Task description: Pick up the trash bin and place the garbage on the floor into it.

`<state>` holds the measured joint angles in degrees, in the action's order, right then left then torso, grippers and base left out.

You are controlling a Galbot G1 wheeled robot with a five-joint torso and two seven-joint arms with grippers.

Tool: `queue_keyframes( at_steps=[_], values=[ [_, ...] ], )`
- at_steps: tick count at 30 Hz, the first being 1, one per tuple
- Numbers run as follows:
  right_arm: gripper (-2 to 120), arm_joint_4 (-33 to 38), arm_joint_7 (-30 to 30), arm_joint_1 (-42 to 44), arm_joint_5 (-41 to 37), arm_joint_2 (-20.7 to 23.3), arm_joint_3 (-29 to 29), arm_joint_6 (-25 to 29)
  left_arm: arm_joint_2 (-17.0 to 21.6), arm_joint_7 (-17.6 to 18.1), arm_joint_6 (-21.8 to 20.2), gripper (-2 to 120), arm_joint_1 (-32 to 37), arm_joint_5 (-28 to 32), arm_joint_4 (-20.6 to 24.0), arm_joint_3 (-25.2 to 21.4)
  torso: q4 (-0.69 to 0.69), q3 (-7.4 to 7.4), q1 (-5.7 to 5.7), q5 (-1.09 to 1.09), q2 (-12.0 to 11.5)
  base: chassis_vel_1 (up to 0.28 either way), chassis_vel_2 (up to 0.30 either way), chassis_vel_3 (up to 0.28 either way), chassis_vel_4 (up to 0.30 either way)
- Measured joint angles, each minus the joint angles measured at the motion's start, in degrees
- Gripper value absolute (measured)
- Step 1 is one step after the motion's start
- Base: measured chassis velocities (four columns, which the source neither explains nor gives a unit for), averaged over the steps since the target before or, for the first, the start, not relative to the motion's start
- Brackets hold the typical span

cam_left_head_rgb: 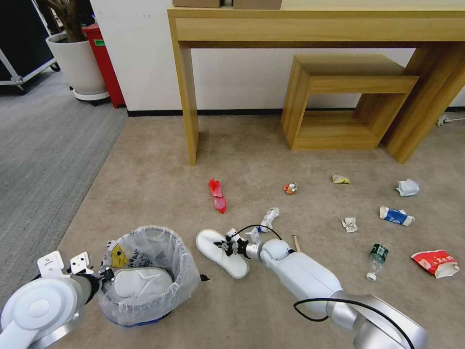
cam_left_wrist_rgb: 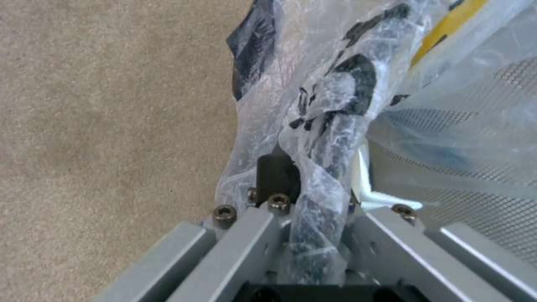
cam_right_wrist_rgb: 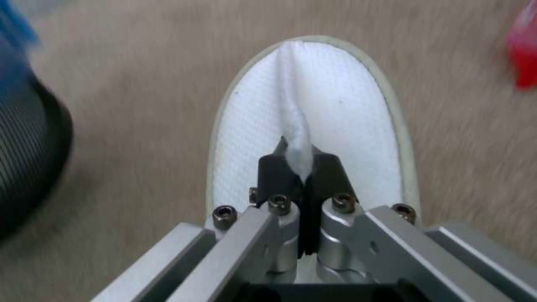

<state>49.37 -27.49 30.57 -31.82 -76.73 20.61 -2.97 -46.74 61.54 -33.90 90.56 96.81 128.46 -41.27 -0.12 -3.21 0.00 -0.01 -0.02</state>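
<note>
Pinching a soft fold of the light, floppy white slipper [cam_right_wrist_rgb: 313, 121] on the floor, the right claw [cam_right_wrist_rgb: 300, 167] is clamped tight, while the left claw [cam_left_wrist_rgb: 313, 184] grips the trash bin's [cam_left_head_rgb: 145, 271] rim just beside.

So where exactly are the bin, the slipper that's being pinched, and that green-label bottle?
trash bin [cam_left_head_rgb: 186, 271]: head view, on its bag-covered side wall.
slipper [cam_right_wrist_rgb: 347, 121]: right wrist view, on the white upper beside the pinched ridge.
bottle [cam_left_head_rgb: 377, 258]: head view, on the green label.
</note>
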Motion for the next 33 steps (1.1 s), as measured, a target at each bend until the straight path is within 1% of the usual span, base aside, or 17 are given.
queue_keyframes(
  at_steps=[5, 6, 8, 9, 11, 12, 15, 16, 17, 19, 20, 22, 23, 25, 26, 29, 33],
  values=[
    [0, 7.2, 0.9, 0.6, -2.7, 1.7, -3.7, 0.3, -0.1, 0.0, 0.0, 0, 0.1, 0.0, 0.2, 0.0, 0.00, 0.00, 0.00, 0.01, 0.0, 0.000, 0.000, 0.000, 0.000],
    [0, 7.2, 0.9, 0.6, -2.7, 1.7, -3.7, 0.3, -0.1, 0.0, 0.0, 0, 0.1, 0.0, 0.2, 0.0, 0.00, 0.00, 0.00, 0.01, 0.0, 0.000, 0.000, 0.000, 0.000],
    [0, 16.9, 1.2, -0.2, -9.6, 3.9, -7.1, 2.1, -0.2, 0.0, 0.0, 0, 0.0, 0.0, 0.1, 0.0, 0.00, 0.00, 0.00, 0.00, 0.0, 0.000, 0.000, 0.000, 0.000],
    [0, 16.9, 1.2, -0.2, -9.6, 3.9, -7.1, 2.1, -0.2, 0.0, 0.0, 0, 0.0, 0.0, 0.1, 0.0, 0.00, 0.00, 0.00, 0.00, 0.0, 0.000, 0.000, 0.000, 0.000],
    [0, 23.3, -0.6, -1.8, -16.9, 5.3, -7.8, 5.1, 0.0, 0.0, 0.0, 0, -0.3, 0.2, 0.1, 0.0, 0.00, 0.01, 0.00, -0.01, 0.0, 0.000, 0.000, 0.000, 0.000],
    [0, 23.3, -0.6, -1.8, -16.9, 5.3, -7.8, 5.1, 0.0, 0.0, 0.0, 0, -0.3, 0.2, 0.1, 0.0, 0.00, 0.01, 0.00, -0.01, 0.0, 0.000, 0.000, 0.000, 0.000],
    [0, 31.9, -4.9, -3.3, -28.3, 6.9, -5.5, 8.6, 0.6, 0.0, 0.2, 0, -0.8, 0.8, 0.1, 0.0, 0.00, 0.00, 0.00, -0.01, 0.0, 0.000, 0.000, 0.000, 0.000],
    [0, 31.9, -4.9, -3.3, -28.3, 6.9, -5.5, 8.6, 0.6, 0.0, 0.2, 0, -0.8, 0.8, 0.1, 0.0, 0.00, 0.00, 0.00, -0.01, 0.0, 0.000, 0.000, 0.000, 0.000],
    [0, 34.5, -6.1, -3.5, -31.6, 7.0, -4.0, 9.1, 0.7, 0.0, 0.3, 0, -1.0, 0.9, 0.1, 0.0, 0.00, 0.01, 0.00, -0.01, 0.0, 0.000, 0.000, 0.000, 0.000],
    [0, 37.0, -7.4, -3.6, -33.8, 6.7, -1.2, 9.9, 0.7, 0.0, 0.3, 0, -1.1, 1.0, 0.1, 0.1, -0.01, 0.01, -0.01, -0.01, 0.0, 0.000, 0.000, 0.000, 0.000],
    [0, 37.0, -7.4, -3.6, -33.8, 6.7, -1.2, 9.9, 0.7, 0.0, 0.3, 0, -1.1, 1.0, 0.1, 0.1, -0.01, 0.01, -0.01, -0.01, 0.0, 0.000, 0.000, 0.000, 0.000],
    [0, 39.2, -8.2, -3.1, -34.2, 5.1, 4.0, 10.8, 0.7, 0.0, 0.4, 0, -1.1, 1.0, 0.1, 0.3, 0.01, 0.00, 0.00, -0.01, 0.0, 0.000, 0.000, 0.000, 0.000],
    [0, 39.2, -8.2, -3.1, -34.2, 5.1, 4.0, 10.8, 0.7, 0.0, 0.4, 0, -1.1, 1.0, 0.1, 0.3, 0.01, 0.00, 0.00, -0.01, 0.0, 0.000, 0.000, 0.000, 0.000],
    [0, 38.9, -8.2, -2.8, -33.3, 3.5, 7.5, 11.1, 0.6, 0.1, 0.4, 0, -1.2, 1.0, 0.2, 0.3, 0.01, 0.01, -0.01, -0.02, 0.0, 0.000, 0.000, 0.000, 0.000],
    [0, 37.7, -8.4, -2.7, -32.6, 2.3, 9.6, 11.5, 0.5, 0.1, 0.4, 0, -1.1, 1.0, 0.4, 0.3, 0.01, 0.00, 0.00, 0.00, 0.0, 0.000, 0.000, 0.000, 0.000],
    [0, 34.8, -8.4, -2.8, -31.2, 0.2, 11.9, 12.1, 0.3, 0.2, 0.5, 0, -0.7, 0.9, 0.7, 0.2, 0.00, 0.00, 0.00, -0.01, 0.0, 0.000, 0.000, 0.000, 0.000],
    [0, 31.2, -8.5, -3.6, -30.1, -1.6, 13.6, 12.9, 0.0, 0.3, 0.5, 0, -0.2, 0.7, 1.2, -0.1, 0.00, 0.00, 0.00, -0.02, 0.0, 0.000, 0.000, 0.000, 0.000]
  ],
)
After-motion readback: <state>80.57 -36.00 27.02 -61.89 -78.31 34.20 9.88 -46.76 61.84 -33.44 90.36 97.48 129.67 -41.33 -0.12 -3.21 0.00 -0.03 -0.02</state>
